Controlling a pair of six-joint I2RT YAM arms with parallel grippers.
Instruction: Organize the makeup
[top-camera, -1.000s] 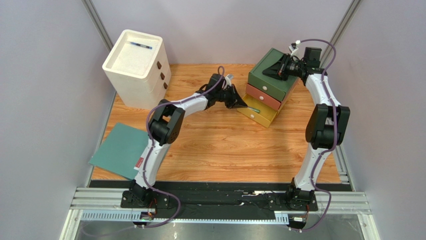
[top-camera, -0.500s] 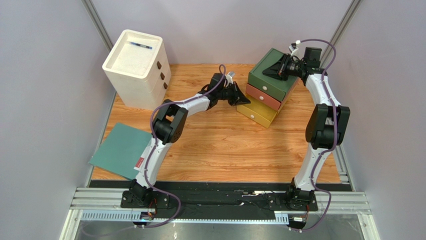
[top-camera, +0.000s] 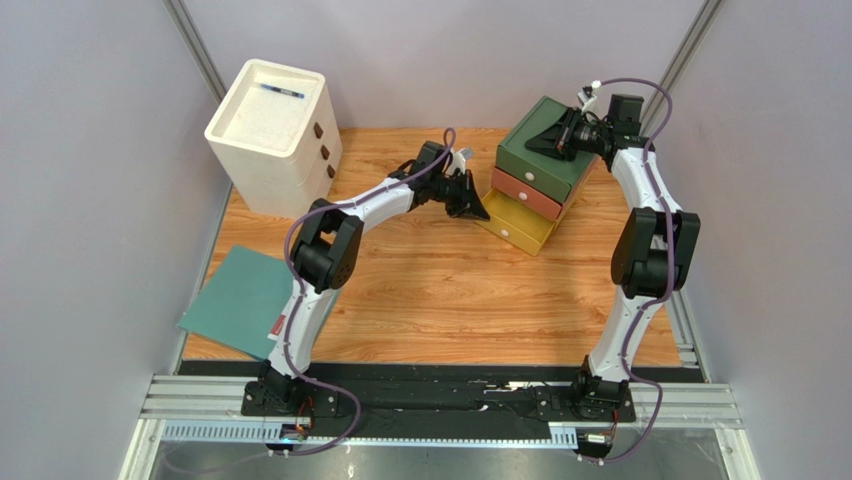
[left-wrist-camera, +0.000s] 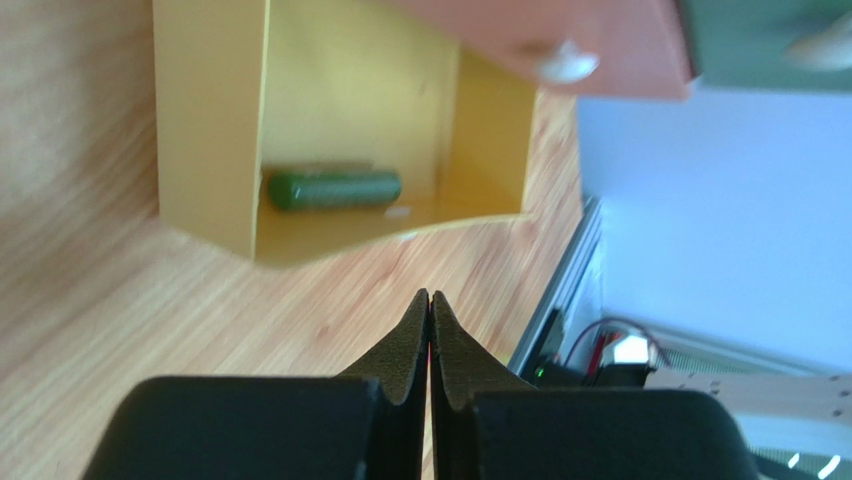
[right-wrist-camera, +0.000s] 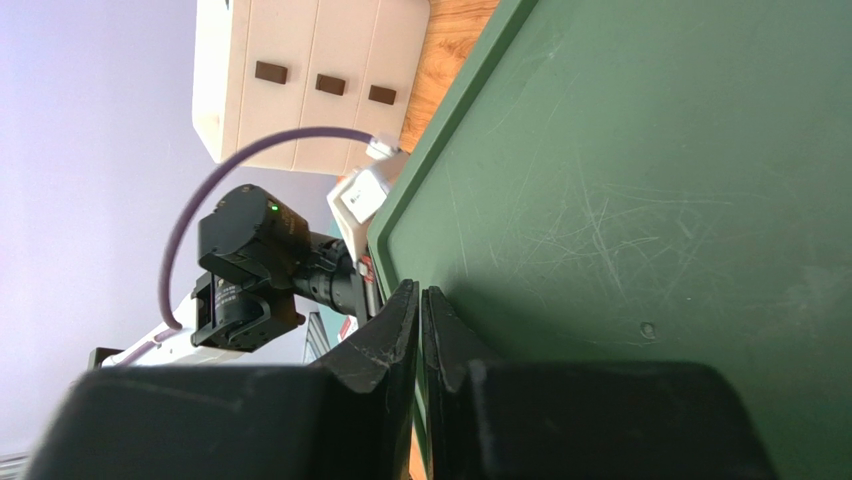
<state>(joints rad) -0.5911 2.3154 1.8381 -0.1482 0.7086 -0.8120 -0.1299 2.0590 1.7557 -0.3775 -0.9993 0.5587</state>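
Inside the open yellow drawer (left-wrist-camera: 205, 130): green tube (left-wrist-camera: 333, 188), lying flat. Just outside that drawer: left end effector (left-wrist-camera: 429, 297), pressed together, empty. Above the drawer, at the green top (right-wrist-camera: 650, 200): right end effector (right-wrist-camera: 420, 290), together too.

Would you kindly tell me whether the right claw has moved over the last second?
No. The right claw stays at the same spot on the green top of the drawer stack, near that top's left edge.
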